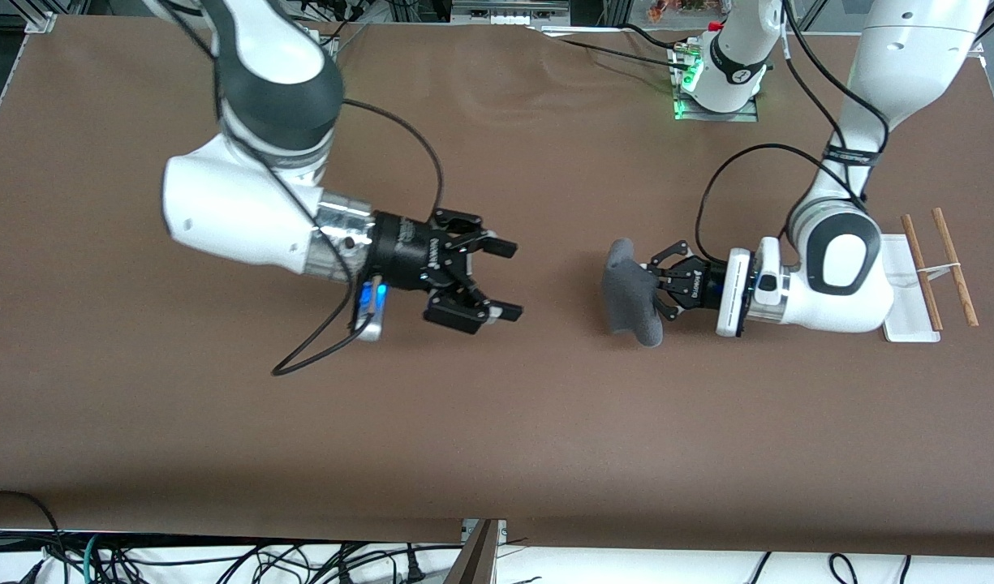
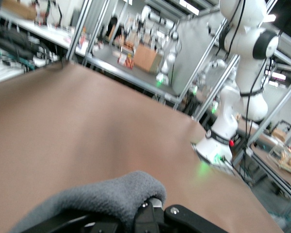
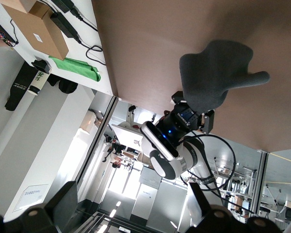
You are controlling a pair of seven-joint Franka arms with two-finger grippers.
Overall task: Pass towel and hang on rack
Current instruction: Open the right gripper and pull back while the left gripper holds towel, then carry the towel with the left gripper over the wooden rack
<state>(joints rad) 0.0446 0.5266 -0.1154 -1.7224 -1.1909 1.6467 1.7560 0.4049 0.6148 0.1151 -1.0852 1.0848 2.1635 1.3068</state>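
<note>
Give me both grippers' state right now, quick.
Left gripper: closed on the towel, held above the table.
Right gripper: open, empty, over mid-table, pointing toward the towel.

The towel [image 1: 630, 294] is off the table, a fuzzy cloth showing only its dark grey side, bunched and drooping from one pinched edge over the middle of the table. The rack [image 1: 918, 280] sits near the left arm's end: flat white base, two thin light-brown rods, bare.
</note>
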